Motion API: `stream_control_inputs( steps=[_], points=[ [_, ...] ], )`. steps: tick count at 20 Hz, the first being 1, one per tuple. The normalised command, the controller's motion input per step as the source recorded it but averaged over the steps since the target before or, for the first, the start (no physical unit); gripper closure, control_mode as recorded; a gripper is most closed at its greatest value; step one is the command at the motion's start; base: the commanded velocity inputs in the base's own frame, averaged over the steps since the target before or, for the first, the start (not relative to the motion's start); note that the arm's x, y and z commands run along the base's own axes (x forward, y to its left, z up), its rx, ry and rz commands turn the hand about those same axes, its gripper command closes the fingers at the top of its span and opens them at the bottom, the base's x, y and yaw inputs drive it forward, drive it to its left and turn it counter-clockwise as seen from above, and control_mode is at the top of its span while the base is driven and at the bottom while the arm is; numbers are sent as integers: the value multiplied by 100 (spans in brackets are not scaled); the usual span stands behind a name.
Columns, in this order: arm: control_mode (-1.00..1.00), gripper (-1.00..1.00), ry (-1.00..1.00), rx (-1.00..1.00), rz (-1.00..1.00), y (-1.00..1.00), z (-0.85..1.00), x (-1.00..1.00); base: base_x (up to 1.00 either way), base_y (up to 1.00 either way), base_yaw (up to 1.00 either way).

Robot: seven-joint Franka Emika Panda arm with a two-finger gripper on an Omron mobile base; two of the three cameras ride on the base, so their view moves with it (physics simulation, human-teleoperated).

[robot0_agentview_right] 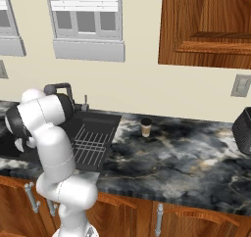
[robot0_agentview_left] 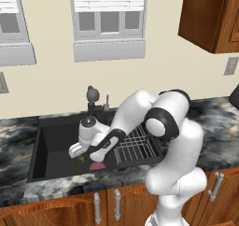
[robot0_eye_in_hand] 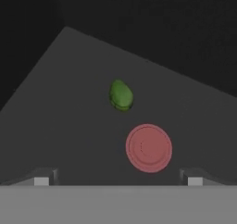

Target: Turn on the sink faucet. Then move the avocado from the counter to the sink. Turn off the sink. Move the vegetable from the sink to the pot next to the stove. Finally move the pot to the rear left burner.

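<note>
One avocado (robot0_eye_in_hand: pixel 121 95) lying on sink (robot0_agentview_left: pixel 51 141) floor beside one red disc (robot0_eye_in_hand: pixel 148 147). Hand (robot0_eye_in_hand: pixel 118 180) hovering above, fingers apart. One cup (robot0_agentview_right: pixel 146 127) standing on marble counter (robot0_agentview_right: pixel 186 153). Two windows showing.

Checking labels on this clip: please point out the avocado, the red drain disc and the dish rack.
avocado (robot0_eye_in_hand: pixel 121 95): hand view, middle of its green skin.
red drain disc (robot0_eye_in_hand: pixel 149 148): hand view, centre of the disc.
dish rack (robot0_agentview_right: pixel 90 144): right base view, wire bars mid-rack.
</note>
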Motion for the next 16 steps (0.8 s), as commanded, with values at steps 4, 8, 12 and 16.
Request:
stream_control_inputs(
  steps=[4,8,12,16],
  points=[
    [-100,-100,0,0,-4,5,-24,18,0,0,0],
    [-100,-100,4,0,-4,11,-17,20,0,0,0],
    [-100,-100,8,-1,-3,10,-16,25,0,0,0],
    [-100,-100,10,0,0,1,-11,36,0,0,0]
  ],
)
